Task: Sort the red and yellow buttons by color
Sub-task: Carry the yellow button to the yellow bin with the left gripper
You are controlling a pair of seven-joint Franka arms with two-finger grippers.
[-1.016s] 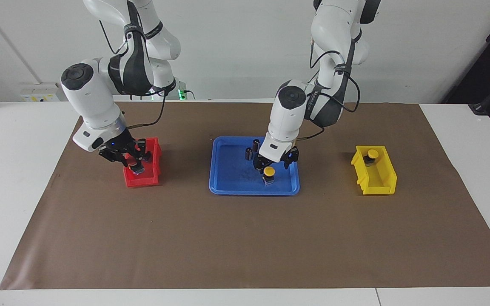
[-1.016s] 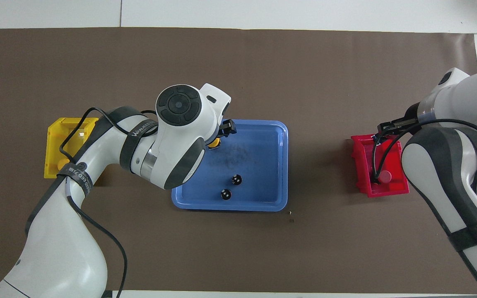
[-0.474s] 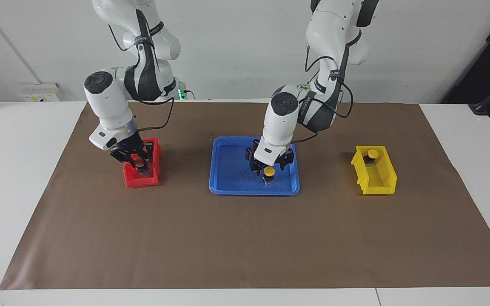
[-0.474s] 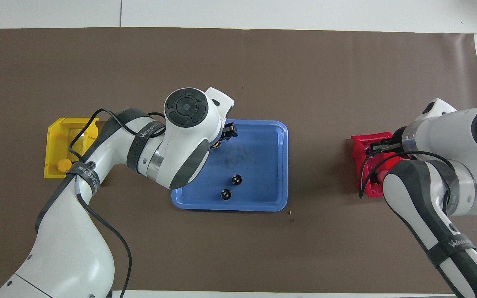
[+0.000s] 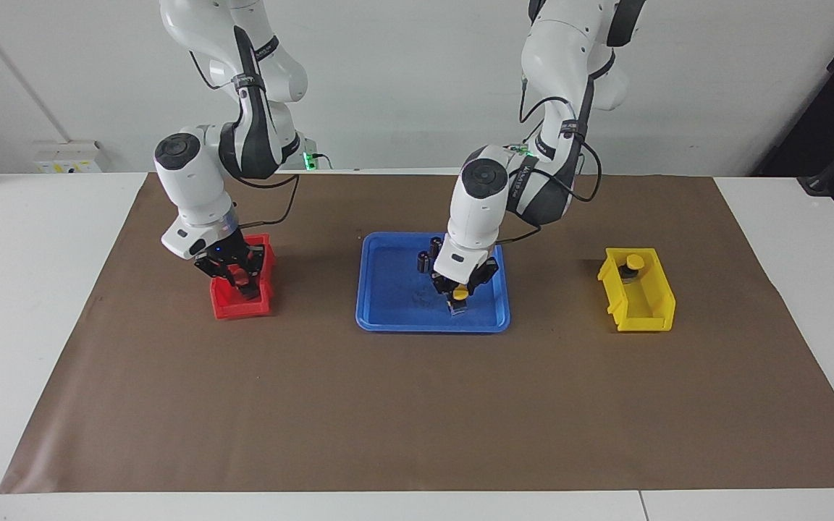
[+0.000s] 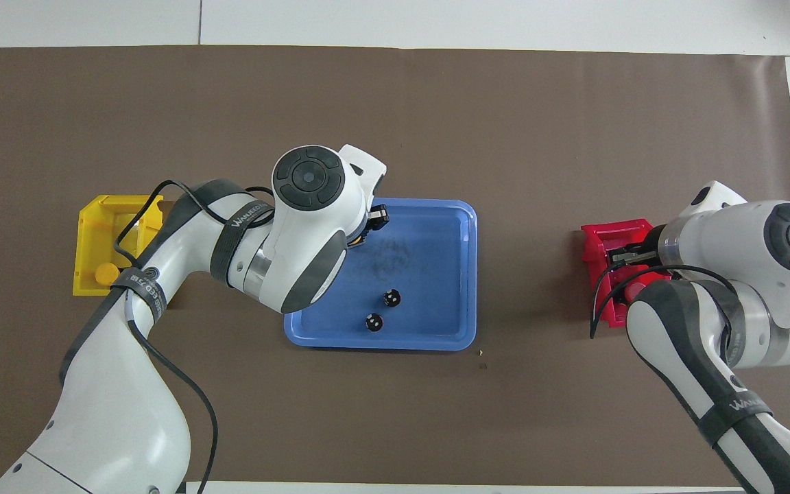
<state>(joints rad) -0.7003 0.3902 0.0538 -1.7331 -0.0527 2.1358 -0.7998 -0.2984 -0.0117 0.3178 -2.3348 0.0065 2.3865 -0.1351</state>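
Observation:
My left gripper is down in the blue tray, shut on a yellow button that stands near the tray's edge farthest from the robots. Overhead, my wrist hides most of this. A second yellow button stands in the yellow bin; it also shows overhead. My right gripper is low inside the red bin, shut on a red button. Another red button shows partly in that bin.
Two dark capless cylinders stand in the tray on the side nearer the robots. The red bin is toward the right arm's end of the brown mat and the yellow bin toward the left arm's end.
My left gripper came down around the yellow button and its fingers drew in on it. My right gripper moved a little and sank lower into the red bin with the red button.

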